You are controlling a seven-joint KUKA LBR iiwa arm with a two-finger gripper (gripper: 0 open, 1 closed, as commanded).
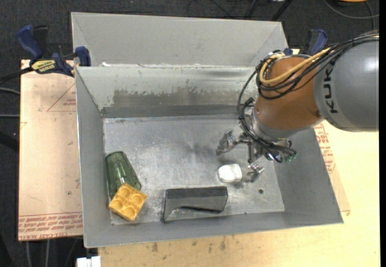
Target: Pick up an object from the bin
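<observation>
1. The grey metal bin has a scuffed floor with four loose things on it, all in its lower half.
2. The arm comes in from 3 o'clock. Its wrist carries an orange cover with cables looped over the top, and this hangs above the right part of the floor.
3. The gripper sits below the orange cover, low over the floor at about 4 o'clock from the floor's middle.
4. Its fingers stand wide apart. One finger points toward 10 o'clock and the other toward 4 o'clock, and nothing is gripped between them.
5. The nearest thing is a small white rounded lump. It lies on the floor at 4 o'clock, just beside the lower finger and on its 9 o'clock side. I cannot tell whether the finger touches it.
6. A dark grey flat box lies lengthwise along the front wall at 6 o'clock. It is near the white lump, toward 7 o'clock from it, and apart from it.
7. At 8 o'clock, well apart from the gripper, a green bottle-like cylinder lies on its side against the left wall.
8. A yellow moulded block with round hollows in its top touches the cylinder's lower end, close to the front left corner at 7 o'clock.
9. The upper half of the floor, from 9 round to 2 o'clock, is bare scratched metal.
</observation>
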